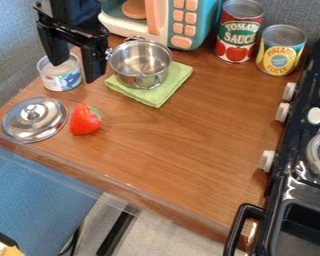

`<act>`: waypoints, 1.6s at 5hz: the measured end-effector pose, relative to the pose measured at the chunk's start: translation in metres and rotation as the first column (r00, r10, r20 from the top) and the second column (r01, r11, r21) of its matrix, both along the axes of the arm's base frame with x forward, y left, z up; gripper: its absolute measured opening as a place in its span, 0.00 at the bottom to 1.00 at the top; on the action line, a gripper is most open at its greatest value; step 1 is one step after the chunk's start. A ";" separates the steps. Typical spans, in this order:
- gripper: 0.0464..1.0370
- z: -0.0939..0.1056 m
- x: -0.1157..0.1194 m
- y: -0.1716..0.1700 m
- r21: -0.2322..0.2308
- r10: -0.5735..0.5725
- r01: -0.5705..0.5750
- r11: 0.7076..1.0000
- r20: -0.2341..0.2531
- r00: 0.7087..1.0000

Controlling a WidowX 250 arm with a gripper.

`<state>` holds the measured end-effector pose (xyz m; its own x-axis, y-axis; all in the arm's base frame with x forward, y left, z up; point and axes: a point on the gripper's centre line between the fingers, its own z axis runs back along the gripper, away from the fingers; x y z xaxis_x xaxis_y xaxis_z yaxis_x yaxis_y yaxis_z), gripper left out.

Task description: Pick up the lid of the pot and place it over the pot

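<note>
The end effector (74, 72) is hanging at the far left over the worktop (189, 145), pointing down, its two fingers standing apart and gripping nothing. A small can (61, 80) is sitting below and behind the fingers, so a straight drop would risk knocking it. The metal lid (46, 125) is lying flat by the near left edge, knob (34, 112) facing up; from the end effector it is lying nearer and somewhat to the left. Being round, it is offering no long axis to line up with, so the knob is looking like the best grip. Just right of the lid a strawberry (85, 120) is resting, perhaps crowding the right finger if the approach is low. The uncovered pot (140, 64) is standing on a green cloth (166, 90), right of the end effector and farther off than the lid, awaiting its cover.
</note>
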<state>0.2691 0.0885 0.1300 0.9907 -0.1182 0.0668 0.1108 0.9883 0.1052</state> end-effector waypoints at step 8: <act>0.96 -0.079 -0.022 0.112 -0.024 0.214 -0.213 0.977 0.005 0.977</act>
<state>0.2470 0.2005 0.0514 0.9924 0.0977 0.0749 -0.1038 0.9912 0.0825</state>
